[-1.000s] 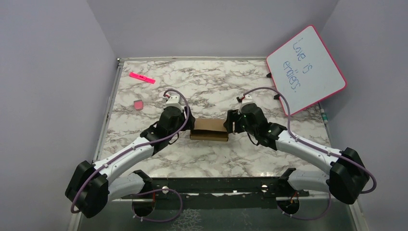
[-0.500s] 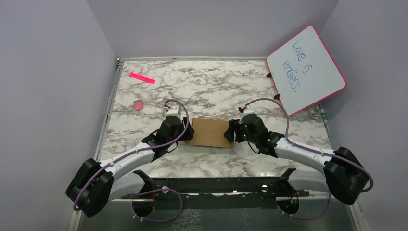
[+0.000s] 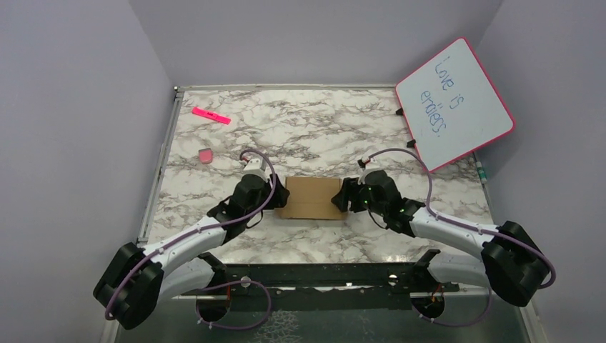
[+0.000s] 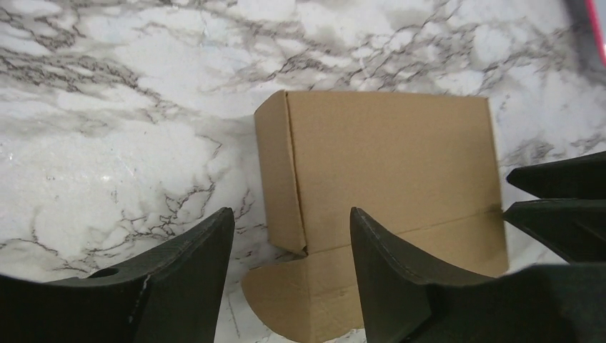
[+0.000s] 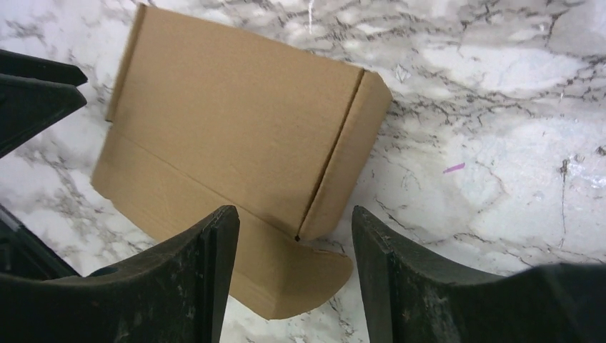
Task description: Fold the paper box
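Observation:
The paper box [image 3: 309,198] is plain brown cardboard, lying on the marble table between my two grippers. Its wide top panel faces up, and a flap with rounded corner tabs sticks out along its near edge. In the left wrist view the box [image 4: 386,164] lies ahead, with a rounded tab between my left gripper's [image 4: 291,229] open fingers. In the right wrist view the box [image 5: 236,121] lies ahead, with the other rounded tab between my right gripper's [image 5: 294,225] open fingers. My left gripper [image 3: 279,194] stands at the box's left end, my right gripper [image 3: 341,199] at its right end. Neither holds anything.
A pink-framed whiteboard [image 3: 453,101] with writing leans at the back right. A pink marker [image 3: 211,115] and a pink eraser [image 3: 204,156] lie at the back left. The marble table [image 3: 314,132] ends at a metal rail on the left.
The box's lid has come down from partly open to lying over the top. Both grippers have drawn back and lowered to its two ends.

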Controlling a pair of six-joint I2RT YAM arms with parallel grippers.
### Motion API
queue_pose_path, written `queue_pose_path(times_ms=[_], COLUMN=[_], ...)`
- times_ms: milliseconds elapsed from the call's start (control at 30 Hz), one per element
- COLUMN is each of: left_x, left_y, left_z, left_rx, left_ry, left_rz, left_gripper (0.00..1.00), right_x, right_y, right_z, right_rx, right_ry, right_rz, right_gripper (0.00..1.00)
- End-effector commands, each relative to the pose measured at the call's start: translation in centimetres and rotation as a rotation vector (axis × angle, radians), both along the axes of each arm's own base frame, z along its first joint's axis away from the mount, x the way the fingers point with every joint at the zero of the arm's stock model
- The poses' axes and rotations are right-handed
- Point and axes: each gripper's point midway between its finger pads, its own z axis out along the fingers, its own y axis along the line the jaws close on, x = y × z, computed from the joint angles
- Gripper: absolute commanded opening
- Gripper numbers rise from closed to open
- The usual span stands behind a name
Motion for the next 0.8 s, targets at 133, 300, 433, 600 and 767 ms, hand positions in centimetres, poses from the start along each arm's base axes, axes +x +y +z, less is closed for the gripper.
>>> queue_pose_path(times_ms=[133,300,433,600,767], left_x=[1.5,1.5,1.5,1.0,0.2], left_y=[-0.5,-1.2,-1.7,-2.6,-3.5], left_z=[4.6,2.6,1.4,0.1,-0.7], left_rx=[-0.141,-0.148,-0.154,-0.164,-0.207], left_ry=[-0.128,-0.081,-0.050,-0.001,0.046], left_rz=[0.027,0.003,-0.013,-0.055,-0.093], left_gripper=[0.63,0.59,0.52,0.43,0.35], right_x=[0.9,1.1,0.9,-0.2,-0.6], right_y=[1.0,0.7,0.5,0.9,1.7], right_z=[4.2,2.4,0.3,-1.5,-1.9], right_rx=[0.220,0.238,0.228,0.256,0.290], right_ry=[-0.058,-0.021,-0.001,0.050,0.068], right_rz=[0.028,0.015,0.011,0.039,0.078], right_gripper=[0.64,0.61,0.56,0.47,0.37])
